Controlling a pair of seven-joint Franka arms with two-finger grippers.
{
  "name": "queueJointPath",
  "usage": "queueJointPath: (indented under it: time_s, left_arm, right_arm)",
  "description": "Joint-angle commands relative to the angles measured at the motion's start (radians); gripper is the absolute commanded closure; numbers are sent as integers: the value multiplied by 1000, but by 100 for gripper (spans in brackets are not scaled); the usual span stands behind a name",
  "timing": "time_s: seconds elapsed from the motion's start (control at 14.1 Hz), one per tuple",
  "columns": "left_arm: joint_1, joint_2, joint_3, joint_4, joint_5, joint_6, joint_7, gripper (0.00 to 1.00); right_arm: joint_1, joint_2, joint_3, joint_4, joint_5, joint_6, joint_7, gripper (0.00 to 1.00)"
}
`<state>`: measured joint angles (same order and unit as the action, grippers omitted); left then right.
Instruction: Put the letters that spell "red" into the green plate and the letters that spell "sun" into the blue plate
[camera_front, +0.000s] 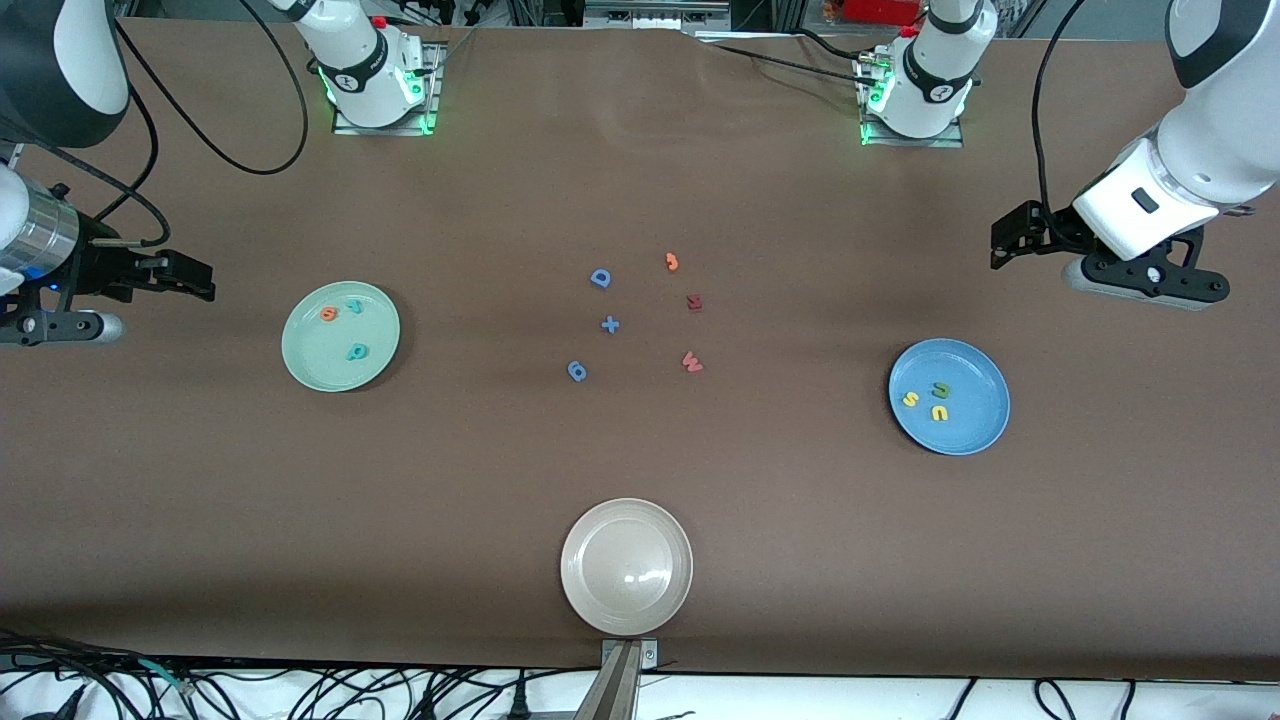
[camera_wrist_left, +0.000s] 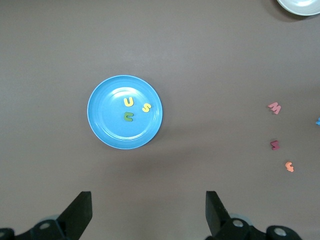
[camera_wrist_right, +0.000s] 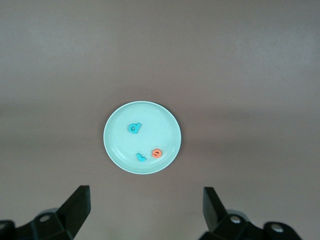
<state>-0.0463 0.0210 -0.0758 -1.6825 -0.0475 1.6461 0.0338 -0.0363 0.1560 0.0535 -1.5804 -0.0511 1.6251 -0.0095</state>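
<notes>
Left gripper (camera_wrist_left: 145, 212) hangs over bare brown table (camera_front: 800, 560) at the left arm's end, fingers spread wide, holding nothing. Under its camera sits the round glossy blue plate (camera_wrist_left: 102, 120), holding yellow foam "s" (camera_wrist_left: 145, 107), yellow "u" (camera_wrist_left: 128, 102) and dark green "n" (camera_wrist_left: 128, 117).

Right gripper (camera_wrist_right: 145, 212) likewise wide apart and empty at the right arm's end, the pale mint-green plate (camera_wrist_right: 167, 127) under it. Inside: teal "d" (camera_wrist_right: 134, 128), teal "r" (camera_wrist_right: 141, 158), orange "e" (camera_wrist_right: 156, 153).

Open tabletop rings both plates. No readable labels.

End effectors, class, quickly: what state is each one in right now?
Left end effector: open, holding nothing, up above the table beside the blue plate.
Right end effector: open, holding nothing, beside the green plate.
</notes>
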Motion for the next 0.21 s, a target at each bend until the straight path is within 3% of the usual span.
queueJointPath:
  time_s: [0.0, 0.14]
  left_arm:
    - [0, 8, 1, 21, -5, -14, 20, 0]
    - [0, 8, 1, 21, -5, -14, 18, 0]
  right_arm:
    - [1, -27, 5, -24, -7, 12, 19, 0]
    - [1, -20, 5, -18, -6, 12, 17, 0]
